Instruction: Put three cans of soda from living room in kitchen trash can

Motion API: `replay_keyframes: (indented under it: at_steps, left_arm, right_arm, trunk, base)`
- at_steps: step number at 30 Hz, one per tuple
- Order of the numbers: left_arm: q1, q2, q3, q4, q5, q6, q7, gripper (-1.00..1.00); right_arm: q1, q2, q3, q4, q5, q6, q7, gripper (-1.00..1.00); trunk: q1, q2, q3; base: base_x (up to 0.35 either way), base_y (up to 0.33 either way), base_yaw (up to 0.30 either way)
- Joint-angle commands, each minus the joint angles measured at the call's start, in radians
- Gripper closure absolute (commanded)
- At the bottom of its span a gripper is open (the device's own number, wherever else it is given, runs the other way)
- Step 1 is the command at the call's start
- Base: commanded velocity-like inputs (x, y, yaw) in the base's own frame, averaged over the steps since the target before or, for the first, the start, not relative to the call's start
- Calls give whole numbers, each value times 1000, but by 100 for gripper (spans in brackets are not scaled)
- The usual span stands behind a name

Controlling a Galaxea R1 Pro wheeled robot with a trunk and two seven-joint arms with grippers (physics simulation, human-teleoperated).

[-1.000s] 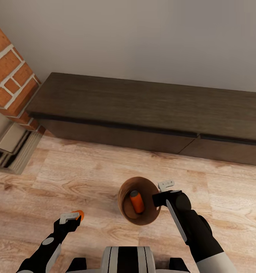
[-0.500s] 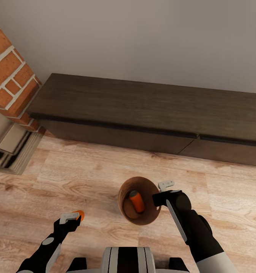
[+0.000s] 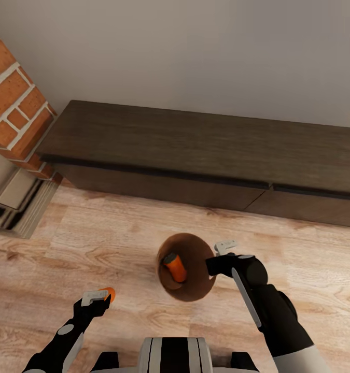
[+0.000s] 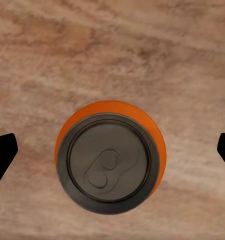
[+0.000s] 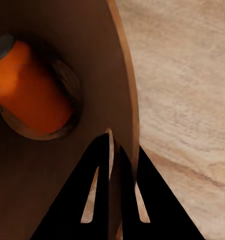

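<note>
Overhead, the right gripper [image 3: 220, 257] pinches the trash can [image 3: 195, 290] rim; the left gripper [image 3: 95, 297] hangs spread above 1 orange soda can [image 4: 110, 162].

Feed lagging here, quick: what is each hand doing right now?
Left hand: open, above an orange can.
Right hand: shut on the trash can rim.

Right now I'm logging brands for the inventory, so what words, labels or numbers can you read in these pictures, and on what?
None can be read.
Orange can under the left gripper: plain grey lid, no print showing.
Orange can in the bin: no label visible.
Bin wall pinched by the right gripper: plain brown.
</note>
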Motion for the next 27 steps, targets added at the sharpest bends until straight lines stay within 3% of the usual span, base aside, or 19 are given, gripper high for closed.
replay_keyframes:
  at_steps: [1, 5, 11, 20, 27]
  left_arm:
    - [0, 0, 0, 0, 0, 0, 0, -100]
    - [0, 0, 0, 0, 0, -1, 0, -100]
    - [0, 0, 0, 0, 0, -1, 0, -100]
    - [0, 0, 0, 0, 0, -1, 0, -100]
    - [0, 0, 0, 0, 0, -1, 0, -100]
  right_arm:
    - [0, -3, 0, -1, -8, 0, 10, 100]
    - [0, -14, -28, -17, -6, 0, 68, 100]
    - [0, -18, -39, -57, -2, 0, 77, 100]
    - [-8, -53, -43, -92, -1, -1, 78, 100]
    - [-14, -57, -104, -100, -1, -1, 80, 100]
  trunk:
    - [0, 0, 0]
    - [0, 0, 0]
    - [0, 0, 0]
    - [0, 0, 0]
    - [0, 0, 0]
  base:
    - [0, 0, 0]
    - [0, 0, 0]
    - [0, 0, 0]
    - [0, 0, 0]
    - [0, 0, 0]
